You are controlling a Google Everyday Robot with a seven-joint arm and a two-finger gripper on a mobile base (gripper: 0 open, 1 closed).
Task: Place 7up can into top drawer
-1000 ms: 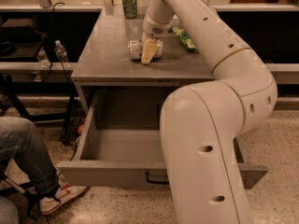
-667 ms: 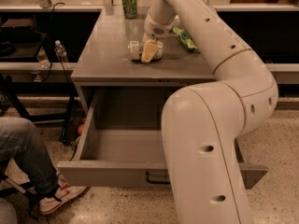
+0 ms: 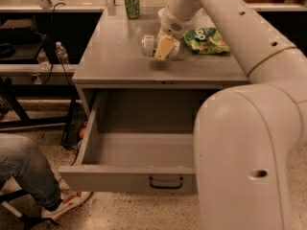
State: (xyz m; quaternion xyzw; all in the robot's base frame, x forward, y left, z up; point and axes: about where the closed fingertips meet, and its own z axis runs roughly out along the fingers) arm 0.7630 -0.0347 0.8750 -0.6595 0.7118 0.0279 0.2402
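The 7up can (image 3: 148, 45) is silvery-white and lies on its side in my gripper (image 3: 163, 47), a little above the grey counter top (image 3: 115, 56); a shadow falls on the counter below it. A pale yellow finger (image 3: 163, 48) crosses the front of the can. The gripper is shut on the can. The top drawer (image 3: 120, 178) stands pulled out below the counter, with nothing showing inside and a dark bar handle (image 3: 165, 182) on its front panel. My arm reaches in from the right and covers the drawer's right side.
A darker green can (image 3: 132, 3) stands at the back of the counter. A green chip bag (image 3: 207, 40) lies right of the gripper. A seated person's leg and shoe (image 3: 29, 176) are at the lower left. A water bottle (image 3: 60, 52) is on the left shelf.
The gripper with the 7up can has risen off the counter and shifted slightly to the right. The drawer and other objects have not moved.
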